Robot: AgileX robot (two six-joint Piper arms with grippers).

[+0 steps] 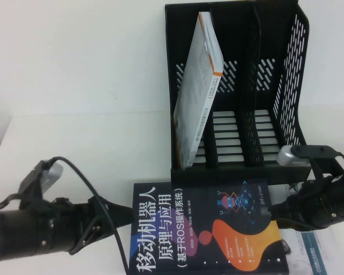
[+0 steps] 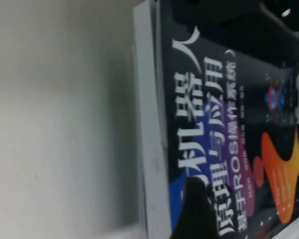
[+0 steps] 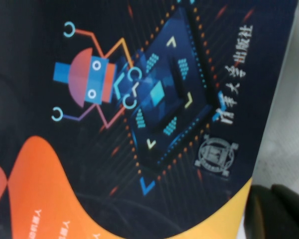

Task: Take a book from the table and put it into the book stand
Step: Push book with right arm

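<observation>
Navy book (image 1: pixel 206 229) lies flat on the white table (image 1: pixel 74 86), cover up, just in front of the black stand (image 1: pixel 241 86). So the pick-up step is in hand; nothing lifted yet by the look of it.

High view: left pincer (image 1: pixel 121 216) comes in low from the left, tip at the book's left edge, near the title side. The frame does not show how wide its jaws stand or whether they have the edge. Right pincer (image 1: pixel 273 209) reaches in from the right, tip over the cover's right part, jaws closed and empty by the look of it. Both arms slant down toward the table, facing each other across the book. Stand's left slot already has a white book (image 1: pixel 198 86) leaning in it; middle and right slots look free.

Left wrist view: book's page edge and cover fill roughly the right half of the frame, with one dark finger (image 2: pixel 197 211) over the cover near that edge. The opposing jaw is out of sight, so grip can't be confirmed.

Right wrist view: cover (image 3: pixel 139 124) close under the camera, a dark pincer part at the frame corner. No hold visible.

Next move, as a judgement: get a jaw under the edge, clamp, tip the book upright, and feed it into a free slot, clear of the leaning white book.
</observation>
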